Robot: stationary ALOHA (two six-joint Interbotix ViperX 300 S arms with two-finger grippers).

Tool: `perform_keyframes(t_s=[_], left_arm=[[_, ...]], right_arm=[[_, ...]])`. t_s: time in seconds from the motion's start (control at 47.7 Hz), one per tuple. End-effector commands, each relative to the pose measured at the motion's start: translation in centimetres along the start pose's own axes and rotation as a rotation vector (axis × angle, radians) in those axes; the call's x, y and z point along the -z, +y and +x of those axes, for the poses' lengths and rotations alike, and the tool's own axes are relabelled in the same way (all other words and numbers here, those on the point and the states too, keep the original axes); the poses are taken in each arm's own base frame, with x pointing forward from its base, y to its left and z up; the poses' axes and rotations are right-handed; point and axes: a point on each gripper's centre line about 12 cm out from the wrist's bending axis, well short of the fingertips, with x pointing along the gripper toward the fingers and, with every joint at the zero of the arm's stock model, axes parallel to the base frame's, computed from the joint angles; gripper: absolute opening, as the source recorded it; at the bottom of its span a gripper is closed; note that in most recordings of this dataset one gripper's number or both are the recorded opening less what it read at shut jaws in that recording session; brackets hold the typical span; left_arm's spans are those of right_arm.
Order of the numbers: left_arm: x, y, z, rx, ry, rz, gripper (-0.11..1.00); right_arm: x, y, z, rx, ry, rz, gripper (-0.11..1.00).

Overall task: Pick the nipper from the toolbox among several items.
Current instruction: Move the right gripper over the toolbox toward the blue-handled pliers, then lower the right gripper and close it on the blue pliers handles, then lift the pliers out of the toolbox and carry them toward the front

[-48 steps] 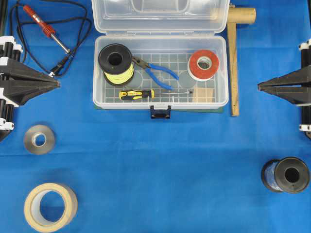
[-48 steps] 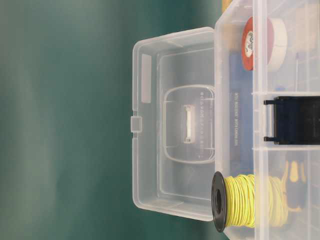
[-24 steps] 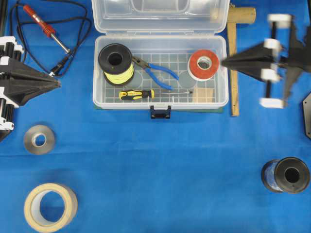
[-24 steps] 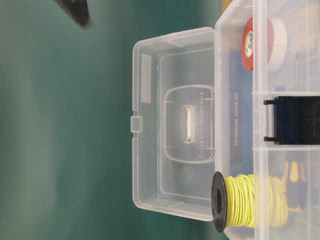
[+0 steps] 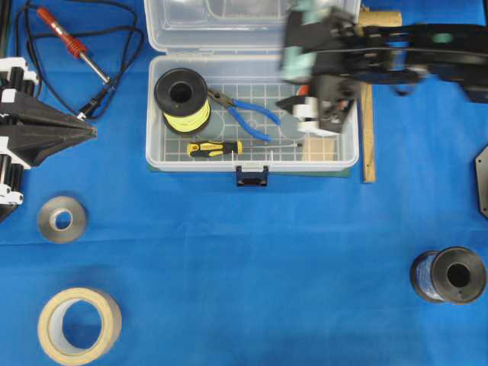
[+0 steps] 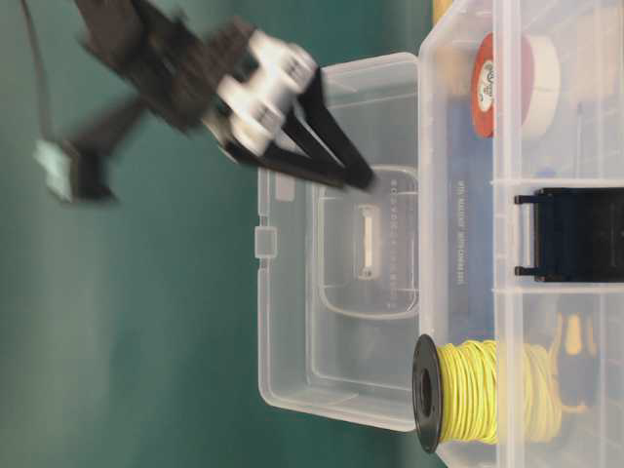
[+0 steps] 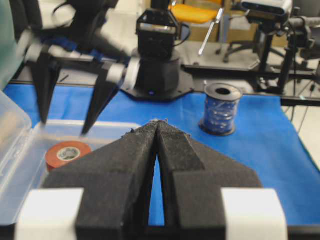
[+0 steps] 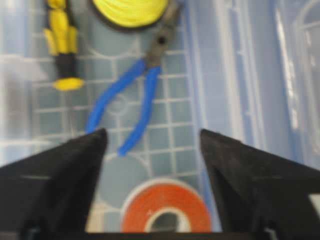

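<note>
We are hovering our spread right gripper [image 8: 150, 145] over the toolbox [image 5: 156, 149], needing to straddle the nipper [image 8: 131, 102] at twelve o'clock.

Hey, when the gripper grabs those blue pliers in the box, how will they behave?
The pliers look rigid, so probably no flopping. Their handles are splayed, so a squeeze may swing them together. They lie flat on the box floor, unlikely to roll.

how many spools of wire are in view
2. The yellow wire spool stands in the toolbox at its left end. The blue wire spool sits on the cloth at lower right. The right arm could hide another.
</note>
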Motion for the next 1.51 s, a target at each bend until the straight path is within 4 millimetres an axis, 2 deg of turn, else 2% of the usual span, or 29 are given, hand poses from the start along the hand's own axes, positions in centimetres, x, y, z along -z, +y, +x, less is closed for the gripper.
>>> perform_keyframes(t_s=[0.0, 0.063, 0.294, 0.503, 0.671, 0.755, 0.881, 0.922, 1.069, 1.3, 1.488], left_arm=[[-0.6, -0.1, 0.3, 0.002, -0.015, -0.003, 0.00], [-0.6, -0.1, 0.3, 0.002, -0.014, -0.003, 0.00], [-0.3, -0.1, 0.3, 0.003, 0.003, -0.003, 0.00], [-0.1, 0.0, 0.3, 0.001, 0.014, -0.003, 0.00], [0.1, -0.1, 0.2, 0.002, 0.023, -0.003, 0.00], [0.2, -0.1, 0.2, 0.002, 0.029, -0.003, 0.00], [0.2, 0.0, 0.2, 0.001, 0.031, -0.003, 0.00], [0.2, 0.0, 0.2, 0.001, 0.031, -0.003, 0.00], [0.3, -0.1, 0.2, 0.002, 0.032, -0.003, 0.00], [0.3, 0.0, 0.2, 0.000, 0.031, -0.005, 0.00], [0.3, 0.0, 0.2, 0.001, 0.032, -0.003, 0.00]], right_arm=[[-1.3, -0.5, 1.4, 0.008, 0.017, -0.003, 0.65], [-1.2, -0.6, 3.3, 0.006, 0.062, -0.016, 0.62], [-0.4, -0.4, 7.8, -0.008, 0.149, -0.017, 0.63], [0.8, -0.4, 10.3, -0.010, 0.198, -0.015, 0.63], [1.7, -0.4, 11.5, -0.013, 0.230, -0.016, 0.60], [1.8, -0.3, 11.7, -0.014, 0.233, -0.017, 0.52], [1.7, -0.3, 11.6, -0.014, 0.230, -0.017, 0.19], [1.6, -0.4, 11.4, -0.013, 0.225, -0.016, 0.13], [0.5, -0.9, 9.8, -0.003, 0.186, 0.000, 0.13], [-2.1, -2.7, 3.6, 0.030, 0.053, 0.036, 0.13], [-3.2, -2.7, -1.6, 0.039, -0.048, 0.039, 0.13]])
